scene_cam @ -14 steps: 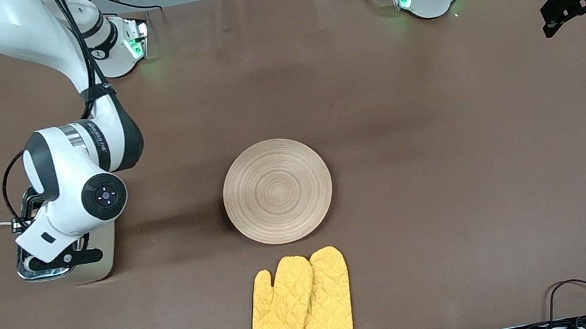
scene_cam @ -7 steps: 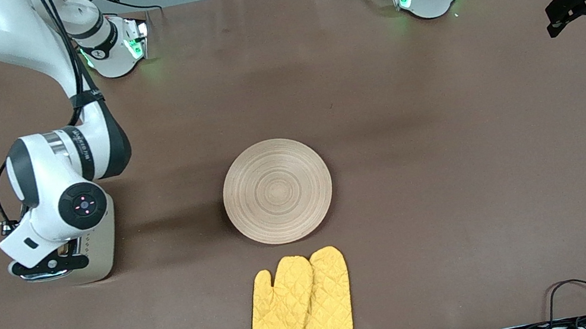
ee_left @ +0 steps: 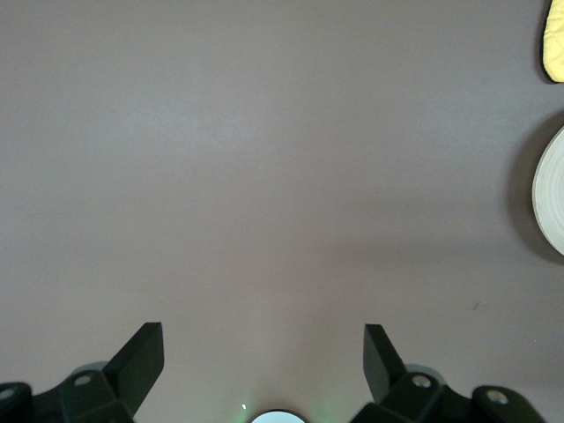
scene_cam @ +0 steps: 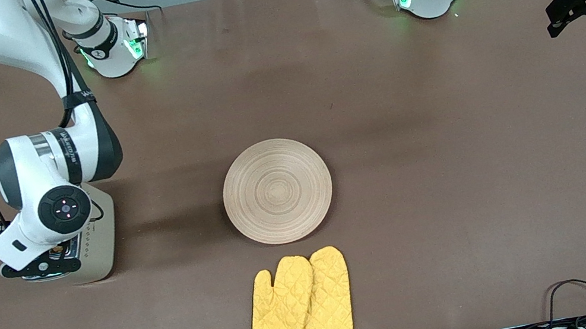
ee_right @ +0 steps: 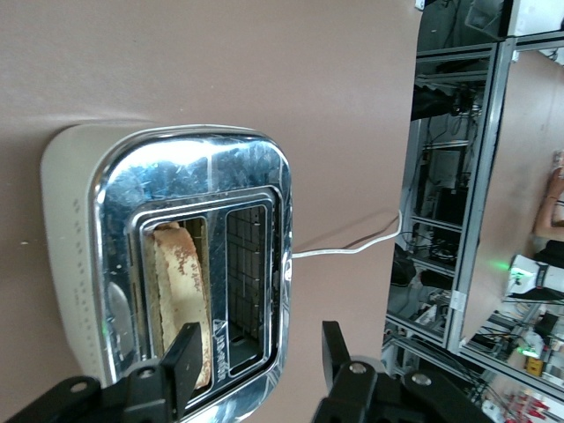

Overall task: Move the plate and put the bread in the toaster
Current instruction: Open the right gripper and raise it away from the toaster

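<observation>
Brown table [scene_cam: 449, 161] | my right gripper [ee_right: 260, 352] spread, empty, over toaster [ee_right: 176, 273] | bread [ee_right: 176, 291] seemingly seated in slot below | left gripper [ee_left: 264, 357] wide, waiting over bare table.

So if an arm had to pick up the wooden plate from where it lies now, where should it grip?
Probably at the rim. The plate lies flat and shallow on the table, far too wide to span, so one finger would go over the edge and one under it. The edge toward the left arm's end looks easiest to approach; the oven mitts lie close by its camera-side edge.
</observation>
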Robot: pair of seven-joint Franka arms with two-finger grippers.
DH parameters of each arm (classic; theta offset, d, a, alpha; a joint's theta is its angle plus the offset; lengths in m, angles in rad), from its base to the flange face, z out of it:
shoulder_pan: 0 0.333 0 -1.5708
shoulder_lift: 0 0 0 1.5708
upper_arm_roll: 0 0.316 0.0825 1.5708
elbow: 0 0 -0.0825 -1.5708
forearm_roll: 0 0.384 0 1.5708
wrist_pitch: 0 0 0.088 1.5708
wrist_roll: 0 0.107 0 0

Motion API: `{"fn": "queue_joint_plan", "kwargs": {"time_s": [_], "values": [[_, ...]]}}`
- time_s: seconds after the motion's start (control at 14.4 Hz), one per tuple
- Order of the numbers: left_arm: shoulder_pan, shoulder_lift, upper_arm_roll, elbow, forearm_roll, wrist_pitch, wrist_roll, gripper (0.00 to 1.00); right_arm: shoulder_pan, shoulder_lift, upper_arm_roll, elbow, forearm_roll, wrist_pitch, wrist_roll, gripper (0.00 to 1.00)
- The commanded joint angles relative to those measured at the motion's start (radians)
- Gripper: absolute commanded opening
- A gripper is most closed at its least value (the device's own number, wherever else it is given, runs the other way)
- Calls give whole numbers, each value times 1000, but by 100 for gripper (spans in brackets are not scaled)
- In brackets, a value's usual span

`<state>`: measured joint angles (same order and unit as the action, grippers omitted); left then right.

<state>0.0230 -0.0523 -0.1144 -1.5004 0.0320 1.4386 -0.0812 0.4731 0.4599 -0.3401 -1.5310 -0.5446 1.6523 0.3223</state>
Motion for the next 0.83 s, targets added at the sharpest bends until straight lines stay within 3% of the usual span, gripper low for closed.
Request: {"fn": "queue_joint_plan", "kwargs": {"time_s": [0.0,0.35,0.49,0.76], "values": [[2,-14,2,-4,-18,-1,7,100,-21,-88,4,-23,67,-15,-69,66],[2,-14,2,-4,-18,0,9,100,-146,-289,4,-29,392,-95,-290,72],[2,-14,4,-4,-17,-1,11,100,-162,-399,3,-92,484,-95,-304,72],[2,-14,2,-3,-11,-4,14,100,-166,-591,1,-231,531,-13,-316,73]]}}
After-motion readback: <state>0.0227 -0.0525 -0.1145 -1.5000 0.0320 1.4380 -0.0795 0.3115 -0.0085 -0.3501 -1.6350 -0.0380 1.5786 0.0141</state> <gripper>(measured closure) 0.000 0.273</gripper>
